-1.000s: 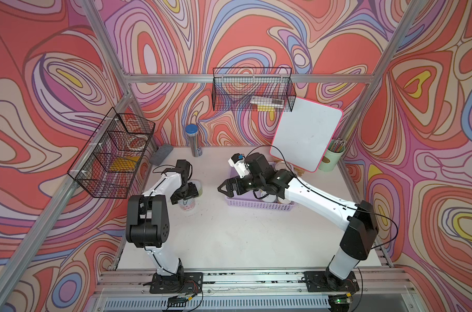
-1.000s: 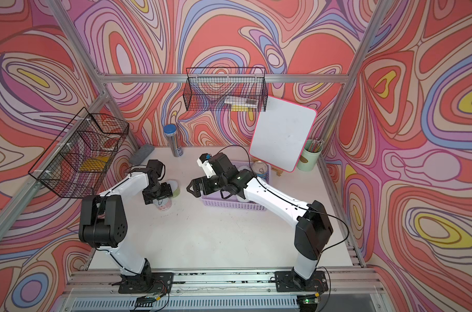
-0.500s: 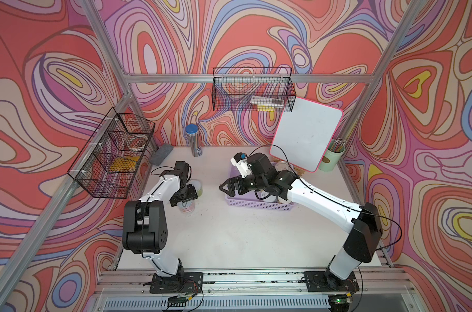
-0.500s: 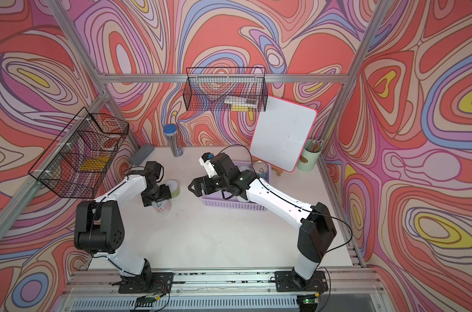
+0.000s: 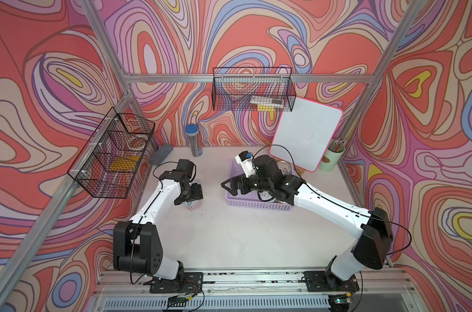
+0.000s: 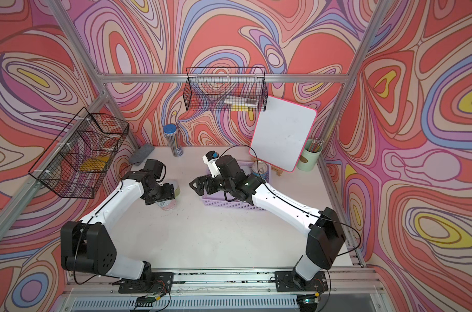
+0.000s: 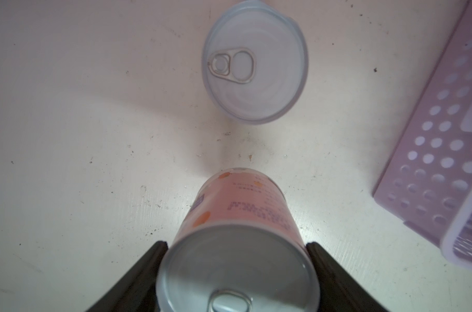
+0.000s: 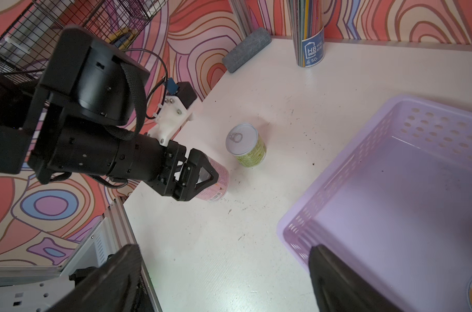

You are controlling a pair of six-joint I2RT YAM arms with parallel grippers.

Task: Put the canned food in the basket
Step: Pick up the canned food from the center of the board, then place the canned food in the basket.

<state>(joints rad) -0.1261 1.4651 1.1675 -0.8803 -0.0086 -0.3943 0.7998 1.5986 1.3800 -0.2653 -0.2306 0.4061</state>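
My left gripper (image 7: pixel 236 259) is shut on a pink-labelled can (image 7: pixel 237 237), one jaw on each side just under its lid. That pink can (image 5: pixel 193 206) is held up off the white table, left of the lavender basket (image 5: pixel 256 204). A second can (image 8: pixel 245 146) with a yellow-green label stands free just behind it. My right gripper (image 8: pixel 226 278) is open and empty, hovering at the basket's left end (image 6: pixel 229 204). In both top views a blue-labelled can (image 5: pixel 285 168) sits in the basket's far end. Another can (image 5: pixel 266 195) in the basket is partly hidden by the right arm.
A clear pencil tube (image 5: pixel 194 140) with a blue cap and a grey eraser block (image 5: pixel 162 154) stand at the back left. A whiteboard (image 5: pixel 307 135) leans behind the basket beside a pale green pencil cup (image 5: pixel 333 156). Black wire baskets (image 5: pixel 113 156) hang on the walls.
My left gripper's jaws have closed onto the pink can, and the left arm's base link has swung slightly. The right arm has barely moved.
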